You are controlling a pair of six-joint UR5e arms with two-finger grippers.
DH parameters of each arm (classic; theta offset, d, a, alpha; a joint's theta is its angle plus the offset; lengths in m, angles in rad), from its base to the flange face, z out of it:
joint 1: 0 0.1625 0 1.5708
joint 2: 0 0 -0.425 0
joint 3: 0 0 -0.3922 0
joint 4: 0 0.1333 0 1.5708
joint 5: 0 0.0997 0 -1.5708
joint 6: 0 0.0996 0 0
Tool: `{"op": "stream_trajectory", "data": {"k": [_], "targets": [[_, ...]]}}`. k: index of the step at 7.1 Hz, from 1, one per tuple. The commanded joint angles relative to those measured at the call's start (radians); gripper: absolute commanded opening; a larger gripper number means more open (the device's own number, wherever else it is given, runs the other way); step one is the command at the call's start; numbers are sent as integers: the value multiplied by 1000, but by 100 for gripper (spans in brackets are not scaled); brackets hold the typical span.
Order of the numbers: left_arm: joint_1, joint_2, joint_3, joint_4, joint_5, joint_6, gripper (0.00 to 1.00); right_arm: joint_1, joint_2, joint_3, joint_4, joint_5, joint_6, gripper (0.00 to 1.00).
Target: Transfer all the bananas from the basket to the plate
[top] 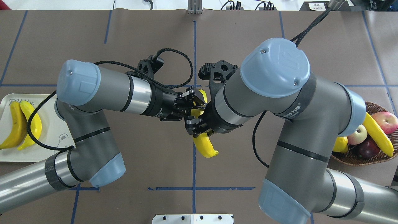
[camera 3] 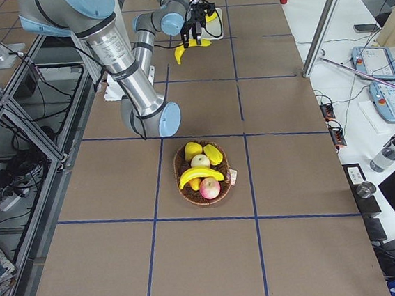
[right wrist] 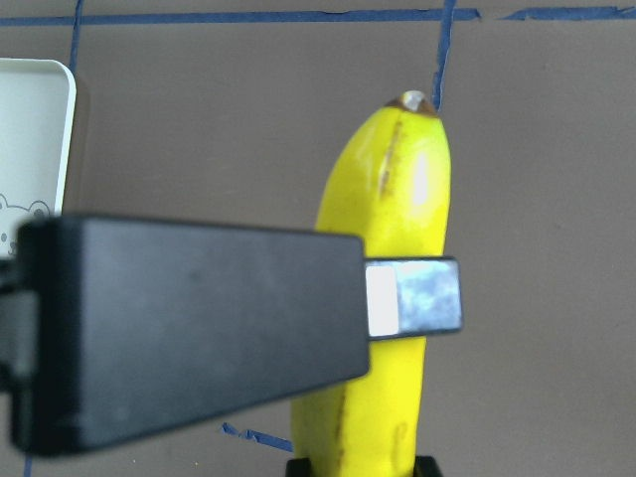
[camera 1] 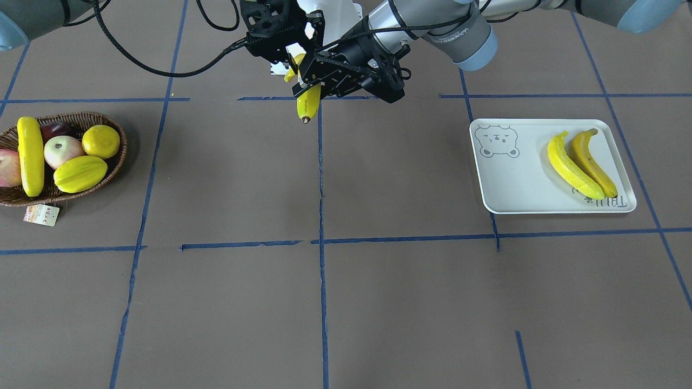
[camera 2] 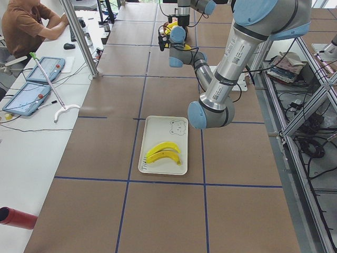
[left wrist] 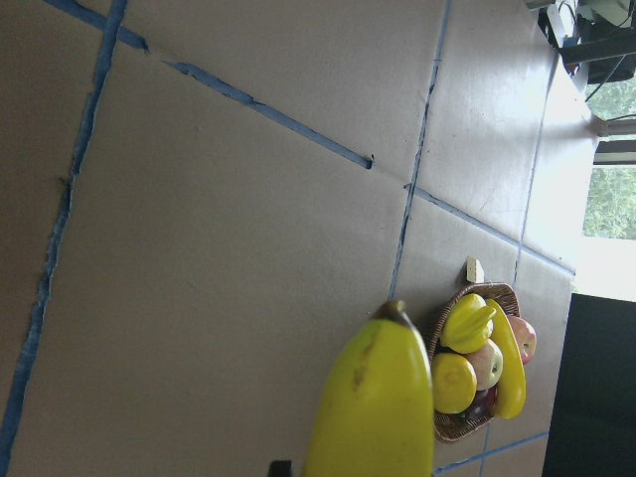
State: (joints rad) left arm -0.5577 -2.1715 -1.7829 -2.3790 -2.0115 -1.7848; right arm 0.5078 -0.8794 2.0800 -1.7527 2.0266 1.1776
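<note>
One banana (camera 1: 308, 105) hangs in the air over the table's middle, between both grippers. My right gripper (camera 1: 294, 59) is letting go of its upper end; in the right wrist view the banana (right wrist: 388, 219) runs out from its fingers. My left gripper (top: 192, 109) is shut on the banana's middle. Two bananas (camera 1: 573, 167) lie on the white plate (camera 1: 508, 183). One banana (camera 1: 31, 156) lies in the wicker basket (camera 1: 116, 162).
The basket also holds apples, a star fruit (camera 1: 80, 174) and a round yellow citrus (camera 1: 100, 141). A paper tag (camera 1: 41, 214) lies beside it. A person (camera 2: 26, 26) sits at a side table beyond the far edge.
</note>
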Motion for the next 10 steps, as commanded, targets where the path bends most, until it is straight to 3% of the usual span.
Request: {"op": "stream_trajectory", "data": {"k": [1,3,4,5,6,8,10], "targets": [[-2,2,2,1,0,-1,0,4,-12,46,-5,7,1,100],[-39,9,16,7,-1,2,0,26,-26,124,-92,9,1,100],[-85,39,16,17,-48,2,0,43,-44,171,-132,9,1,100],[-173,65,14,93,-181,2,0,75,-65,190,-152,9,1,100],[-227,93,11,119,-255,7,0,98,-108,216,-152,9,-1,100],[-267,229,-3,107,-283,27,0,115,-153,218,-152,1,-16,100],[-429,379,16,107,-482,181,0,124,-174,212,-152,-3,-18,100]]}}
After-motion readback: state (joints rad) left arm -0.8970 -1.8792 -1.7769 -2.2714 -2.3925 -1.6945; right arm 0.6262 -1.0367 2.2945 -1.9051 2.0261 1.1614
